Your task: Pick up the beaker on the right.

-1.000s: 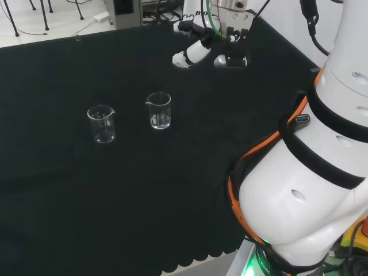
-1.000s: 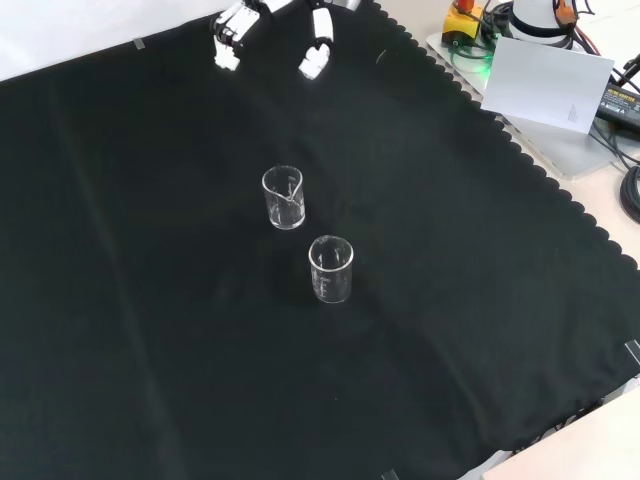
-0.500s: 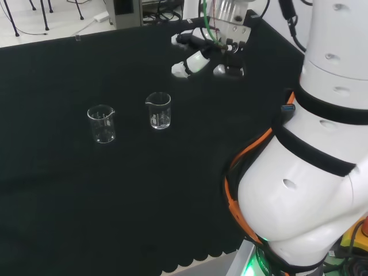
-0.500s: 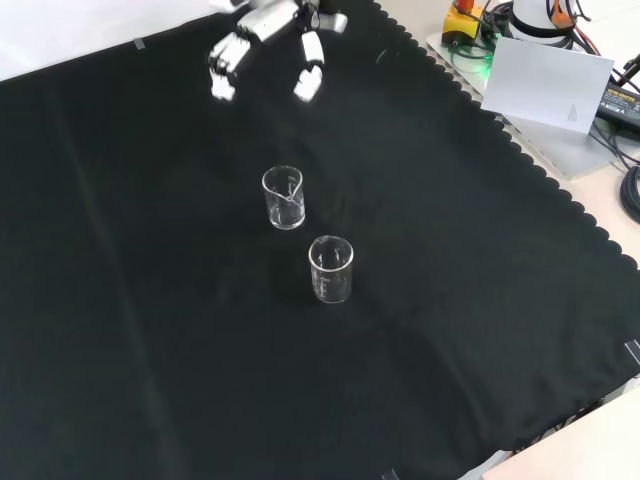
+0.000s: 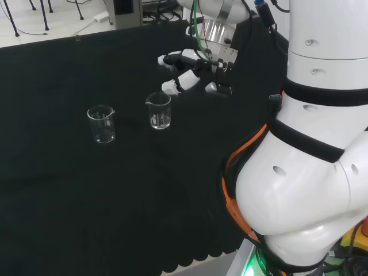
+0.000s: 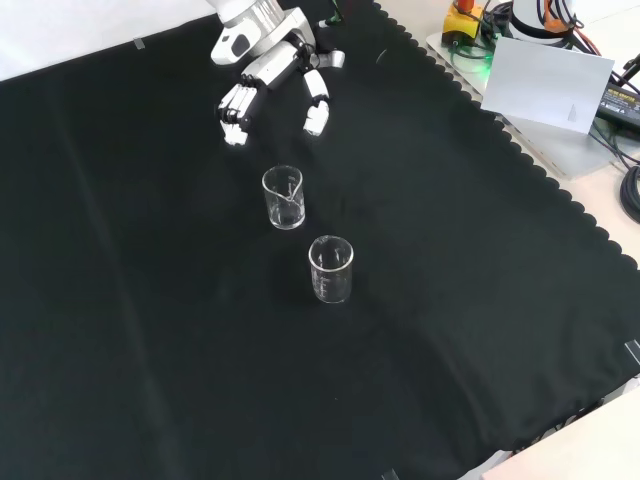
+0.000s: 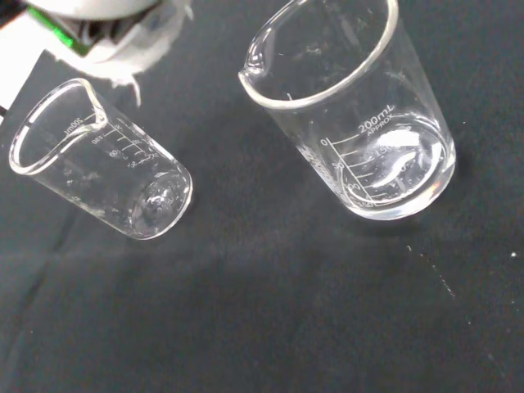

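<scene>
Two clear glass beakers stand upright on the black cloth, apart from each other, and both look empty. In the head view the right beaker (image 5: 158,111) sits just below and left of the hand (image 5: 190,72), while the left beaker (image 5: 102,123) stands farther left and a little nearer the camera. In the front view the same pair runs one behind the other: the right beaker (image 6: 284,197) is the upper one, nearest the hand (image 6: 268,68), and the left beaker (image 6: 331,268) lies lower and to the right of it.

Each beaker is a straight-walled cylinder with a rolled rim and a small pouring spout. White graduation marks run up the side of each; in the wrist view the nearer beaker (image 7: 352,115) carries a printed scale with figures, but the smaller print under it is too fine to make out with any confidence. The farther beaker (image 7: 102,168) shows a similar white scale near its lip.

The hand is black and white, and hangs above the cloth with its fingers (image 6: 235,103) spread and nearly straight, pointing down towards the right beaker, the thumb (image 6: 316,100) set apart from them. It touches neither beaker and holds nothing. The cloth (image 6: 480,300) is matte, lightly creased, with a scalloped edge.
</scene>
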You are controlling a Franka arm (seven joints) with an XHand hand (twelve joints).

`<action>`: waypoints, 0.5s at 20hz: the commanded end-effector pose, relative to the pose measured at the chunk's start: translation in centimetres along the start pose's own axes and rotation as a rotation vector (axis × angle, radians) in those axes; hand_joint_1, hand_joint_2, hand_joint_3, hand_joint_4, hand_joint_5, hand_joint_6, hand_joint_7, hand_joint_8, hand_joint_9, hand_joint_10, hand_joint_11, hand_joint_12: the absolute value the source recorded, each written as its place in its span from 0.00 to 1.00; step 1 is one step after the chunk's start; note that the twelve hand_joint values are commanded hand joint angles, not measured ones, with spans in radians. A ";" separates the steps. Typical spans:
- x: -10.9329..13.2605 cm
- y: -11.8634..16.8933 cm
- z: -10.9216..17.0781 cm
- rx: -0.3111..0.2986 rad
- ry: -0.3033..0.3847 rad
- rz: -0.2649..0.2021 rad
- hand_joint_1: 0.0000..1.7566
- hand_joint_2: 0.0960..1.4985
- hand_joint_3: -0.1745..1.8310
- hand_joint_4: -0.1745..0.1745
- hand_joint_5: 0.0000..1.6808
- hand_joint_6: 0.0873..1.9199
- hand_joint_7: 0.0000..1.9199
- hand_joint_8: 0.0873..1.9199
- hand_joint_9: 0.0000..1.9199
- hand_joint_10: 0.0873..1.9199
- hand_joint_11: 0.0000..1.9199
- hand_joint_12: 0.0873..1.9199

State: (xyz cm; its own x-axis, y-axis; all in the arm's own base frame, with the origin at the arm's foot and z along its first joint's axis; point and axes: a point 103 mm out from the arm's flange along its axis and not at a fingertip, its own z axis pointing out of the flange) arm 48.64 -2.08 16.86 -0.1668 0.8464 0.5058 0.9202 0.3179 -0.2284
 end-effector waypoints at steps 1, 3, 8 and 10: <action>0.5 0.4 1.0 0.000 -0.003 -0.001 0.44 0.26 0.43 0.52 0.14 0.00 0.08 0.23 0.13 0.30 0.00 0.57; 0.1 0.5 1.2 0.003 0.011 -0.004 0.43 0.26 0.43 0.52 0.14 0.00 0.08 0.23 0.13 0.30 0.00 0.56; -1.8 0.8 2.0 0.001 0.032 0.004 0.43 0.27 0.42 0.51 0.14 0.00 0.07 0.22 0.12 0.30 0.00 0.55; -2.0 0.9 2.3 0.000 0.035 0.007 0.43 0.27 0.41 0.50 0.14 0.00 0.08 0.23 0.13 0.30 0.00 0.55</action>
State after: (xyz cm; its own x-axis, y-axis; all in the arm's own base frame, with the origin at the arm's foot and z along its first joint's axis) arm 48.58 -1.98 14.84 -0.1543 0.8390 0.5218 0.9184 0.3165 -0.2375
